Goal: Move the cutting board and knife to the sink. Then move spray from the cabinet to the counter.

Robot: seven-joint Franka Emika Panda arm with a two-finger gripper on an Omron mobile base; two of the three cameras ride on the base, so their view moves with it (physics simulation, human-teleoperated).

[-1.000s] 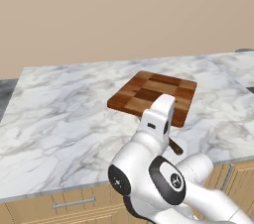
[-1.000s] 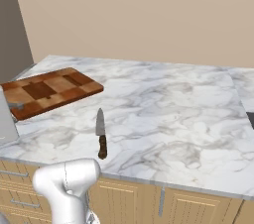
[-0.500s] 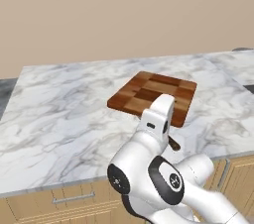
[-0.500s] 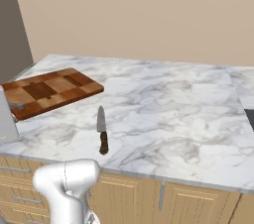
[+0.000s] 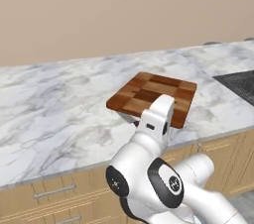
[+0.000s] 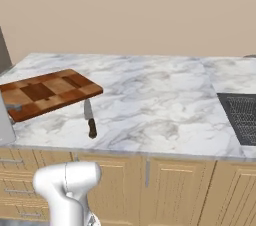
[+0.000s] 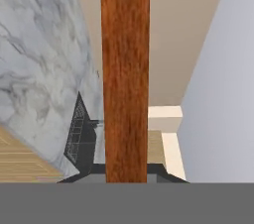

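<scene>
Hand view: the claw [image 7: 126, 171] is clamped on the cutting board [image 7: 125, 69], lifted above the counter [image 6: 165, 105] at center-left frame; in the right base view the knife [image 6: 90, 118] lies below its right edge.

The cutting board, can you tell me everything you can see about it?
The cutting board is a wooden rectangle checkered in light and dark brown blocks. It is lifted clear of the white marble counter, roughly flat, with the shut gripper clamping one edge. In the hand view that edge runs up the picture as a reddish-brown strip. The knife lies on the counter close by, not touching it.
</scene>
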